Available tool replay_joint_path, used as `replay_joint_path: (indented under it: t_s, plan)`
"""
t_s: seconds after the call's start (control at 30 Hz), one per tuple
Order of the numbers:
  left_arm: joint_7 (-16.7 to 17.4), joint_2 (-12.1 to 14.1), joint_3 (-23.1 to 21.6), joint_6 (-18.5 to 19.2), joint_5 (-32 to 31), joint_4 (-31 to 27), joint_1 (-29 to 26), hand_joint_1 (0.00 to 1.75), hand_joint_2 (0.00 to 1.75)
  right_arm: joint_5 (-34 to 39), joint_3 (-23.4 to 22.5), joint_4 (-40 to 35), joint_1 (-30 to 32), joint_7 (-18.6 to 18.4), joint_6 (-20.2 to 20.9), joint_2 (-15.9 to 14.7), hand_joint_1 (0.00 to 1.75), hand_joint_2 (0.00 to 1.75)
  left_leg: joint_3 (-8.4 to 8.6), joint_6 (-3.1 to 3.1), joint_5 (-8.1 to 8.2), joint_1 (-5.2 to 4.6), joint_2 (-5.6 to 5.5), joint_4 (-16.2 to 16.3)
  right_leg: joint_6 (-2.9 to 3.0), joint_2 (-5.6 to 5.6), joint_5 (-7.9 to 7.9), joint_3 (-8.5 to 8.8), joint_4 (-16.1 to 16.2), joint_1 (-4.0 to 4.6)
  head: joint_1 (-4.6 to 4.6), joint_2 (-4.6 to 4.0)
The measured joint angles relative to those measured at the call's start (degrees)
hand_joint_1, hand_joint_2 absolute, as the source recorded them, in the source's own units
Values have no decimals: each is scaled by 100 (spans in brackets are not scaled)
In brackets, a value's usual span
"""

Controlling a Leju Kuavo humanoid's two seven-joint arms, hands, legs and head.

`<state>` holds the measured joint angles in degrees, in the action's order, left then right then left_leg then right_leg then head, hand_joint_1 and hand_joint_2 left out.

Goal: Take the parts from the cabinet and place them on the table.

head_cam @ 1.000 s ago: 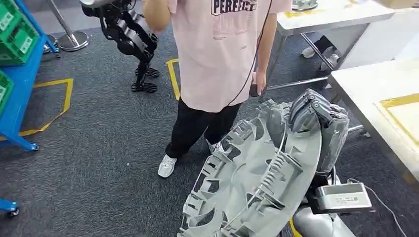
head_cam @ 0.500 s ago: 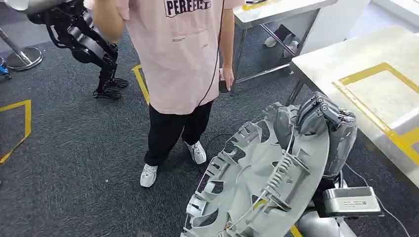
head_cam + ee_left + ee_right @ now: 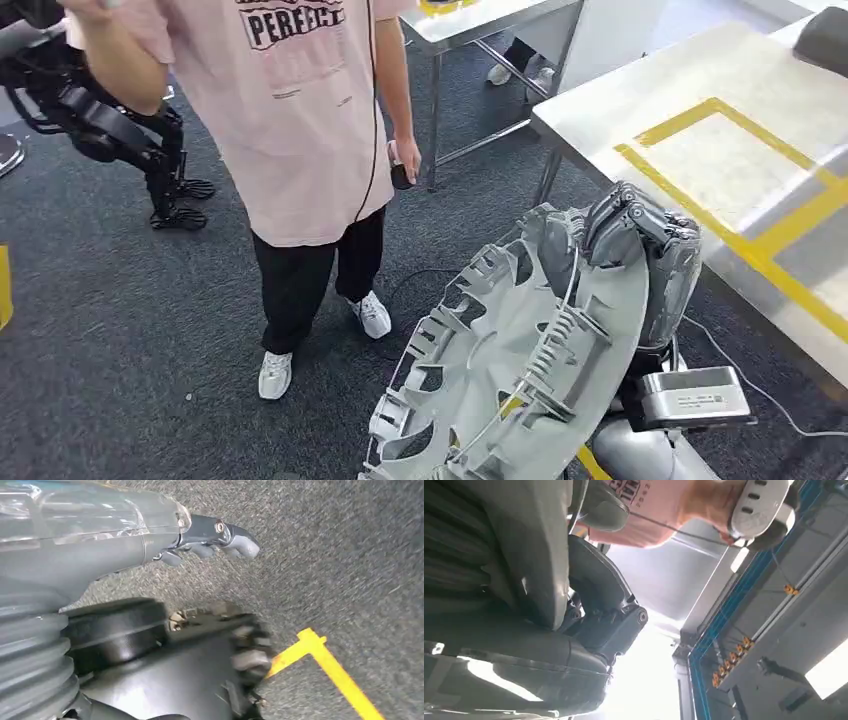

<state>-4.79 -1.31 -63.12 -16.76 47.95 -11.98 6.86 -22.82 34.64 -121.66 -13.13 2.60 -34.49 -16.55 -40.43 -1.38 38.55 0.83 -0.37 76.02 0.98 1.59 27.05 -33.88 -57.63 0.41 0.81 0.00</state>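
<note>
A: Carrying stage? Right hand (image 3: 640, 235) fingers curled over the rim of the grey wheel cover (image 3: 520, 370), held upright near the steel table (image 3: 640, 95)

B: Yes, not placed yet; left hand (image 3: 210, 535) hangs empty, fingers loosely apart

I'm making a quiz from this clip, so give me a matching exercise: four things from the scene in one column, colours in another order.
Things:
1. wheel cover held by the right hand
2. person's shirt
3. tape on the table
4. person's trousers

Colours:
A. black
B. yellow
C. grey
D. pink

Pairs: 1-C, 2-D, 3-B, 4-A
</note>
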Motion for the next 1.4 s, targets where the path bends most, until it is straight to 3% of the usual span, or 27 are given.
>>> replay_joint_path:
  t_s: [0.2, 0.3, 0.33, 0.37, 0.4, 0.43, 0.47, 0.5, 0.53, 0.57, 0.6, 0.63, 0.77, 0.8, 0.83, 0.9, 0.93, 0.97, 1.03, 1.07, 1.1, 1.13, 1.23, 1.27, 1.3, 1.33, 1.4]
  plan:
    - [0, 0, 0, 0, 0, 0, -1, 0, 175, 0, 0, 2, 0, 0, 0, 2, 175, 175, -12, 5, -56, 0, 4, -26, 0, 26, 6, 7, 0, 2, 0, 0]
    - [0, 0, 0, 0, 0, 0, 1, 0, 175, 0, 0, 2, -1, 0, 0, 2, 175, 175, 25, 30, -344, 0, -2, -271, -1, 117, 22, 38, -2, 6, 4, 0]
    - [-2, 0, 0, 0, -4, 0, 4, 0, 175, 2, 0, 2, 0, 0, 0, 2, 175, 175, 237, 72, -814, -1, -129, -870, -16, 229, 53, 88, -5, 5, 5, 0]
    - [0, 0, 0, 0, -4, 0, 4, 0, 175, 2, 0, 2, -2, 0, 0, 2, 175, 175, 345, 91, -1000, 3, -240, -1164, -23, 274, 66, 107, -8, -2, 5, 0]
    - [0, 2, 0, 0, -4, 0, -4, 0, 175, 0, 0, 2, 4, 0, 0, 2, 175, 175, 449, 138, -1092, 16, -600, -1455, -43, 329, 94, 113, -16, -27, 7, 0]
    - [0, 9, 0, -2, -4, 0, -13, 0, 175, 4, 2, 13, -17, 2, 0, 0, 175, 175, 548, 145, -1047, 49, -668, -1605, -86, 441, 117, 93, -58, -29, -26, 0]
    - [0, 11, 0, -2, -4, 2, -7, 0, 175, 4, 2, 20, -4, 4, -2, 4, 175, 175, 584, 147, -999, 7, -573, -1616, -119, 490, 106, 66, -45, -53, 9, 0]
    - [-2, 11, 0, -4, -4, -2, -5, 0, 175, 7, 2, 13, -7, 4, -4, -4, 175, 175, 654, 204, -1005, 27, -348, -1722, -218, 719, 91, 60, 2, -71, 9, 0]
    - [26, 2, 0, 0, -11, 0, -21, 0, 175, 6, 9, 15, -21, 7, -7, -9, 175, 175, 804, 274, -932, 15, 161, -1797, -362, -84, 768, -645, -1381, -65, -170, 0]
    - [87, -9, 0, 0, -28, 0, -2, 0, 175, 18, 4, 31, 8, 4, -7, -15, 175, 175, 1029, 191, -753, 30, 575, -1797, -417, -332, -118, -267, -448, -146, -247, 0]
    - [87, -15, 0, 0, -31, 0, 1, 0, 175, 15, 4, 31, 7, 4, -7, -15, 175, 175, 1054, 162, -718, 21, 631, -1808, -398, -544, -168, -105, -116, -123, -284, 0]
    - [87, -15, 0, -2, -35, 0, 17, 0, 175, 18, 4, 33, -2, 4, -7, -13, 175, 175, 1068, 118, -689, -18, 667, -1787, -326, -585, -102, -49, -26, -56, -299, 0]
    - [92, -18, 0, -2, -37, -2, 43, 0, 175, 18, 0, 22, 19, 4, -9, -24, 175, 175, 1148, -4, -613, -18, 853, -1848, -142, -399, -60, -20, 14, -64, -295, 0]
    - [92, -18, 0, 0, -37, -2, 58, 0, 175, 11, 0, 6, 30, 7, -11, -24, 175, 175, 1143, -22, -512, 27, 316, -1728, -114, -363, -65, 3, 44, -81, -255, 0]
    - [92, -17, 0, -2, -46, -2, 55, 0, 175, 13, 7, 4, 3, 7, -9, -24, 175, 175, 974, -8, -329, 32, 57, -1387, -80, -325, -61, 14, 48, -90, -240, 0]
    - [103, -15, 0, -4, -50, -2, 30, 0, 175, 31, 9, 11, 18, 7, -11, -11, 175, 175, 442, -12, 33, 16, -21, -446, -35, -185, -32, 27, 47, -68, -161, 0]
    - [100, -7, 0, -20, -48, 0, 11, 0, 175, 57, 7, 13, 38, 7, -9, -13, 175, 175, 221, -10, 97, 14, -10, -132, -20, -105, -22, 32, 40, -49, -142, 0]
    - [85, 4, 0, -44, -28, 0, 2, 0, 175, 96, 7, 20, 58, 15, -9, -15, 175, 175, 101, 1, 14, 15, 5, -58, -13, -20, -13, 41, 32, -37, -135, 0]
    - [28, 22, 0, -116, 22, 0, 5, 0, 175, 238, 4, 50, 73, 94, 4, -13, 175, 175, 216, 50, -556, 13, -19, -590, -17, 156, 30, 84, 3, -31, -133, 0]
    - [-18, 37, 0, -136, 55, 0, 7, 0, 175, 306, 4, 68, 74, 149, 18, -13, 175, 175, 388, 76, -904, 14, -143, -1081, -30, 240, 58, 109, -10, -32, -120, 0]
    - [-76, 58, 0, -138, 79, 2, 0, 0, 175, 378, 7, 85, 72, 216, 31, -13, 175, 175, 498, 116, -1081, 33, -522, -1466, -56, 299, 87, 111, -31, -53, -109, 0]
    - [-114, 79, 2, -135, 96, 2, -6, 0, 175, 429, 7, 112, 45, 271, 37, -11, 175, 175, 565, 140, -1036, 70, -671, -1518, -88, 383, 104, 93, -65, -32, -120, 0]
    - [-125, 109, 2, -151, 144, 2, -7, 0, 175, 555, 15, 199, 28, 446, 48, 31, 175, 175, 660, 136, -953, 4, -447, -1627, -206, 603, 78, 51, -32, -128, -94, 0]
    - [-101, 116, 2, -197, 186, 0, 1, 0, 175, 560, 15, 214, 14, 483, 46, 35, 175, 175, 694, 159, -967, 41, -354, -1688, -236, 694, 78, 48, -25, -98, -96, 0]
    - [-92, 133, 2, -229, 238, 0, 8, 0, 175, 560, 15, 216, 14, 509, 42, 39, 175, 175, 739, 175, -975, 58, -244, -1735, -260, 409, 149, 23, -94, -72, -115, 0]
    - [-87, 140, 4, -245, 265, 0, 4, 0, 175, 562, 22, 227, -33, 529, 42, 37, 175, 175, 771, 199, -960, 51, -141, -1750, -311, 116, 289, -90, -322, -68, -221, 0]
    - [-30, 164, 4, -199, 282, 0, -13, 0, 175, 502, 53, 245, -39, 555, 31, 52, 175, 175, 804, 242, -915, 35, 86, -1747, -386, -83, 654, -533, -1151, -114, -308, 0]
